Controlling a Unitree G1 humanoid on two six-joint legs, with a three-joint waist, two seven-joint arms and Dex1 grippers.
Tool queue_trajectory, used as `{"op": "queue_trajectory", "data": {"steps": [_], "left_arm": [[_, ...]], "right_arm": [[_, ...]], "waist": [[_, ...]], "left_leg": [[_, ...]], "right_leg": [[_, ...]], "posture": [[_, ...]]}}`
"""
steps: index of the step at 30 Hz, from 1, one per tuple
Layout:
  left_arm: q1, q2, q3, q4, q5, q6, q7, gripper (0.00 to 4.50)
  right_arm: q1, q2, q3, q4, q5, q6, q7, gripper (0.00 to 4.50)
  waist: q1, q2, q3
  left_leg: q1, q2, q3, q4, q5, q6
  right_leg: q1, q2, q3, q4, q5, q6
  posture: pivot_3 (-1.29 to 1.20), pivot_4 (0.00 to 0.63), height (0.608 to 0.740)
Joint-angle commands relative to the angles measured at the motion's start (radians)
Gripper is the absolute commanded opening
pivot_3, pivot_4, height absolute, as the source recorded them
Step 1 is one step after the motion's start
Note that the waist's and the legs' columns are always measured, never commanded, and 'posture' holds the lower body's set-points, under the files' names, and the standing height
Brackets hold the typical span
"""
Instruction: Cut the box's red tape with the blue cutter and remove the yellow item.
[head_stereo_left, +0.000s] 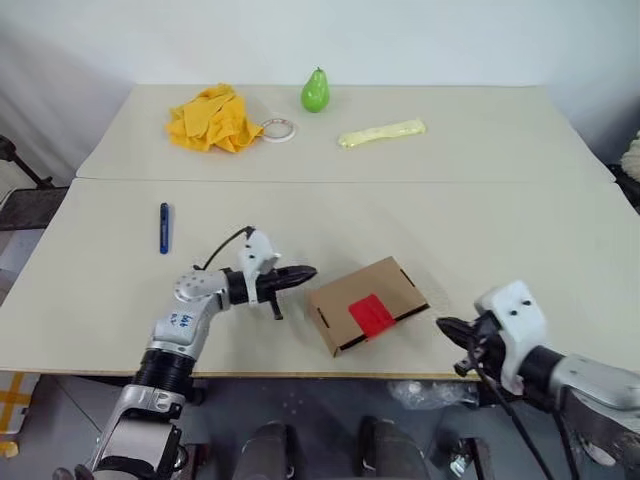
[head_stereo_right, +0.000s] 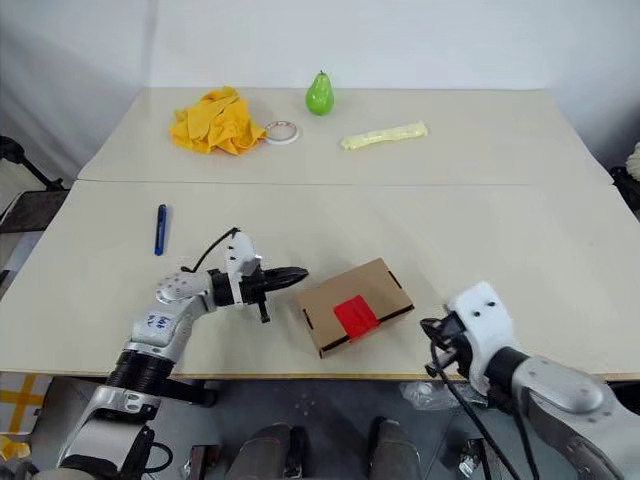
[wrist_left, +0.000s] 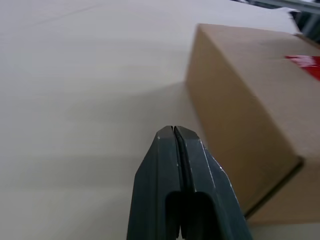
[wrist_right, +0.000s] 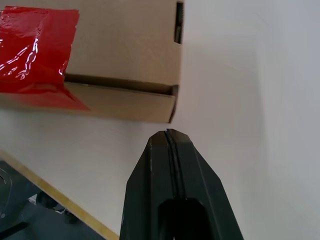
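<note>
So, big pale worktop (head_stereo_left: 420, 215) first, split by a seam into a far half and a near half. Sitting on the near half, close to the front edge: the box (head_stereo_left: 366, 304), flat brown cardboard, turned at an angle, flaps down. Red tape (head_stereo_left: 371, 315) stuck across the top and folded over the near side, looking intact. No sign of any yellow item beside the box.

Left claw (head_stereo_left: 305, 272) just beside the box's left end, pointing at it, fingers pressed tight together with nothing between them. Can't tell whether the tip actually touches the cardboard. Right claw (head_stereo_left: 447, 326) near the box's right corner, a small gap apart, also clamped flat on nothing.

Way off on the far half: rumpled orange-yellow cloth (head_stereo_left: 212, 119), with a roll of tape (head_stereo_left: 279, 129) right beside it, then a green pear (head_stereo_left: 316, 91) standing upright, then a long pale yellow strip (head_stereo_left: 381, 133).

Blue cutter (head_stereo_left: 164, 227) lying alone on the near half, well left of the box and beyond the left arm, untouched.
</note>
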Motion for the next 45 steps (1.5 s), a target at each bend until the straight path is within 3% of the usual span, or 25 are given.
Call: {"op": "queue_trajectory", "data": {"steps": [1,10,17,23,27,32,36,39,45], "left_arm": [[0.008,-0.015,-0.02,-0.03,0.0,0.0,-0.023,0.01],[0.041,-0.042,-0.062,-0.111,-0.009,0.055,-0.042,0.01],[0.037,-0.128,-0.121,-0.139,-0.005,0.07,-0.035,0.01],[0.041,-0.147,-0.12,-0.16,-0.003,0.085,-0.014,0.01],[0.016,-0.067,-0.033,-0.036,0.039,0.02,0.041,0.01],[-0.031,-0.066,0.013,0.115,0.077,-0.102,0.102,0.01],[-0.127,-0.134,0.049,0.267,0.097,-0.215,0.195,0.01],[-0.201,-0.197,0.046,0.376,0.115,-0.296,0.218,0.01],[-0.315,-0.274,0.051,0.547,0.132,-0.393,0.214,0.01]], "right_arm": [[-0.077,0.023,0.025,0.033,-0.009,0.014,-0.04,0.0],[-0.281,0.069,0.128,0.226,-0.096,-0.06,-0.064,0.0],[-0.472,0.118,0.262,0.518,-0.261,-0.277,-0.027,0.0],[-0.561,0.152,0.224,0.62,-0.345,-0.384,-0.055,0.0],[-0.521,0.061,0.077,0.442,-0.307,-0.26,-0.055,0.0],[-0.423,0.003,-0.048,0.239,-0.246,-0.062,-0.039,0.0],[-0.205,-0.111,-0.143,0.0,-0.179,0.196,0.033,0.0],[-0.051,-0.132,-0.187,-0.105,-0.123,0.336,0.073,0.0],[-0.027,-0.071,-0.201,-0.117,0.004,0.379,-0.009,0.0]], "waist": [[0.0,0.0,0.0],[-0.001,0.0,0.0],[-0.004,0.0,0.0],[-0.006,0.0,0.0],[-0.002,0.0,0.0],[-0.001,0.0,0.0],[0.016,0.0,0.0],[0.019,-0.001,0.0],[-0.001,-0.002,0.001]], "left_leg": [[0.0,0.0,0.0,0.0,0.0,0.0],[-0.001,0.0,0.001,0.0,0.0,-0.001],[-0.001,-0.004,0.001,0.001,0.001,-0.002],[-0.001,-0.004,0.001,0.001,0.003,-0.004],[-0.002,-0.004,0.001,0.001,0.003,-0.004],[-0.001,0.0,0.001,0.0,0.0,-0.001],[-0.003,0.0,-0.001,0.0,0.0,0.0],[-0.003,0.0,0.0,0.001,-0.002,0.003],[-0.002,0.0,0.0,0.002,-0.002,0.004]], "right_leg": [[0.0,0.0,0.0,0.0,0.0,0.0],[0.0,0.0,0.0,0.001,0.0,0.0],[0.0,0.0,-0.001,0.002,0.0,0.0],[0.0,0.001,0.0,0.001,0.0,0.001],[-0.001,0.0,0.0,0.001,0.0,0.001],[0.0,0.0,0.0,0.0,0.0,0.001],[0.0,-0.001,-0.002,0.0,0.0,0.001],[0.0,0.0,-0.001,-0.001,0.0,0.001],[0.0,0.0,-0.001,-0.003,0.001,0.001]], "posture": [[0.0,0.15,0.74],[0.0,0.15,0.74],[0.0,0.15,0.74],[0.0,0.15,0.74],[0.0,0.15,0.74],[0.0,0.15,0.74],[0.0,0.15,0.74],[0.0,0.15,0.74],[0.0,0.15,0.74]]}}
